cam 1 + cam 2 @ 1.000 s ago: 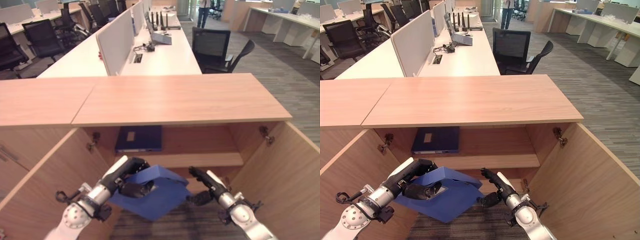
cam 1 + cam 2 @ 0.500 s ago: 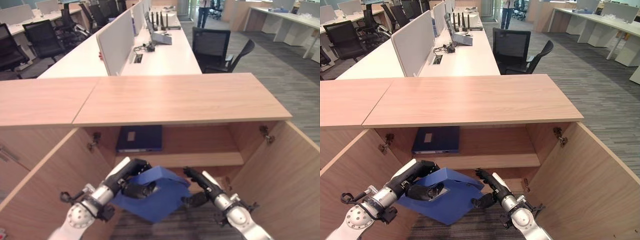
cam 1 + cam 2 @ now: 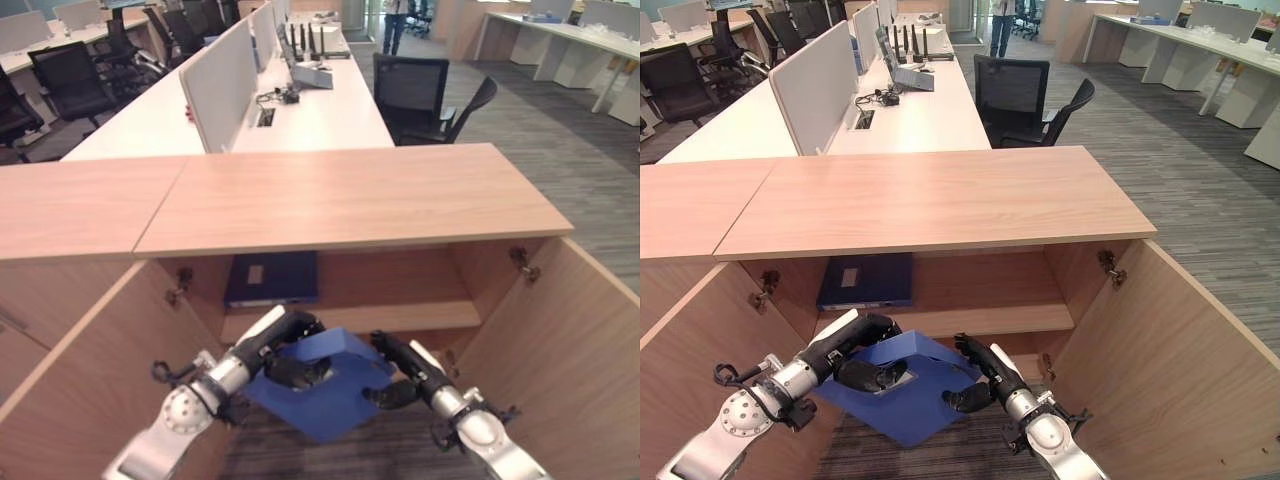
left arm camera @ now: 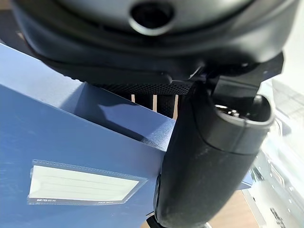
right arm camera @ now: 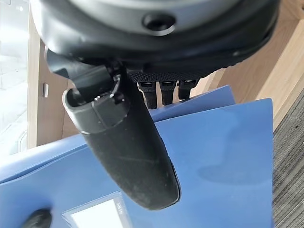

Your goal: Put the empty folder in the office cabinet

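A blue folder with a white label pocket hangs tilted in front of the open office cabinet, just below its inner shelf. My left hand holds the folder's left upper edge. In the left wrist view its thumb presses on the folder's face, with the fingers behind. My right hand is open at the right edge. There the thumb lies on the blue cover, and the fingers reach over the edge.
A dark blue binder lies flat on the left of the shelf. Both cabinet doors stand open, the left door and the right door flanking my arms. Desks and black chairs stand behind the cabinet.
My left hand has carried the folder a little to the right. The view itself has shifted slightly.
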You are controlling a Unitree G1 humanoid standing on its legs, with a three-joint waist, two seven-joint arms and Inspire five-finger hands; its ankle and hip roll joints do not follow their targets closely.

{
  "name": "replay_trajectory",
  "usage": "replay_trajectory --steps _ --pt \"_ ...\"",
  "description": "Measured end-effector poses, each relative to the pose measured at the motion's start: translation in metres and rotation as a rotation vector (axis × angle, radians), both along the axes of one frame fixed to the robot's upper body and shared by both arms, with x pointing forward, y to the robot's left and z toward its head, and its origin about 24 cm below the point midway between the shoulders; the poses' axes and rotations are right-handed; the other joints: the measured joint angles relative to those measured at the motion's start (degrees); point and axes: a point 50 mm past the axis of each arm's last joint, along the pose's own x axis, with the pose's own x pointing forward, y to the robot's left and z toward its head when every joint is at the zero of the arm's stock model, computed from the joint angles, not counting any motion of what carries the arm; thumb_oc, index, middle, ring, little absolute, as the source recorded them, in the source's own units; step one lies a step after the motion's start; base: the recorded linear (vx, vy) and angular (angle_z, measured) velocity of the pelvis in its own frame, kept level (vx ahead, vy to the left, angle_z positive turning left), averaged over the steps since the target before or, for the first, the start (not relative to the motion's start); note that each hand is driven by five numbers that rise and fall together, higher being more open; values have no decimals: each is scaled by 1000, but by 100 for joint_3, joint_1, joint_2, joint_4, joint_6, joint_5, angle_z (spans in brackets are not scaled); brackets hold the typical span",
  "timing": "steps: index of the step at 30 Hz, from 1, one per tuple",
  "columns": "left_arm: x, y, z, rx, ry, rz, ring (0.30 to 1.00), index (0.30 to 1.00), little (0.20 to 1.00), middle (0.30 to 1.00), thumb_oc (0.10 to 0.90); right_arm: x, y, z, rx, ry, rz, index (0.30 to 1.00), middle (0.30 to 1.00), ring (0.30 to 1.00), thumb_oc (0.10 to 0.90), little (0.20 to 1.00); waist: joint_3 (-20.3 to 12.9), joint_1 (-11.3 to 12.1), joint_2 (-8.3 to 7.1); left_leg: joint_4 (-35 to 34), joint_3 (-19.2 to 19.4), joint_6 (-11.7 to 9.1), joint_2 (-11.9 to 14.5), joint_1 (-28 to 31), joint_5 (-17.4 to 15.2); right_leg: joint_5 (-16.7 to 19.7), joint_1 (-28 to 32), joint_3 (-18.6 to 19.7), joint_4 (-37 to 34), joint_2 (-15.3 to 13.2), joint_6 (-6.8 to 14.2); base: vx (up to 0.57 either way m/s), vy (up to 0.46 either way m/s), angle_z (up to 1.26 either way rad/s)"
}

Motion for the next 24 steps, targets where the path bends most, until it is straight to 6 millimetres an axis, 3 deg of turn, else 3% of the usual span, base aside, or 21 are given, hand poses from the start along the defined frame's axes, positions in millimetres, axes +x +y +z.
replay_trajectory --steps 2,4,8,17,18,19,20,24 --pt "4 -15 10 -12 -4 -108 300 300 300 300 400 1 5 -1 -23 2 40 900 900 900 800 900 7 32 -28 0 -4 1 -5 1 1 -1 -1 6 17 9 2 0 0 0" --pt "10 -16 15 37 -9 -141 300 300 300 300 400 11 3 1 -86 -10 85 900 900 900 800 900 16 11 -54 0 30 1 0 0 1 4 -19 38 7 19 -3 -4 -9 -7" --pt "17 -26 33 67 -13 -262 300 300 300 300 400 10 7 7 -116 -15 226 900 900 900 800 900 21 22 -106 1 53 -8 4 1 -5 23 -26 58 7 29 -20 4 -5 -4" --pt "25 -22 38 85 53 -297 300 300 300 300 400 13 13 4 -126 -14 299 900 900 900 800 900 22 7 -108 2 8 -7 3 4 -4 71 18 36 -23 43 -50 1 0 1" --pt "25 -22 38 91 53 -299 300 300 300 300 400 13 14 3 -129 -11 307 811 811 811 740 811 21 6 -109 2 8 -7 3 5 -4 71 18 36 -22 44 -51 0 0 0" --pt "26 -21 39 99 54 -297 300 300 300 300 400 14 16 1 -124 -3 313 418 418 418 478 418 22 3 -105 2 8 -7 3 4 -4 71 19 37 -23 43 -51 0 0 0" --pt "26 -20 38 101 56 -295 300 300 300 300 400 14 18 1 -118 -1 316 300 300 300 400 300 23 2 -103 2 5 -7 1 4 -4 70 18 34 -22 40 -51 0 0 0" --pt "25 -21 36 100 67 -300 300 300 300 300 400 11 17 -2 -98 32 327 300 300 300 400 300 21 12 -110 2 -9 -7 -2 3 -4 65 19 28 -17 36 -44 0 0 0"
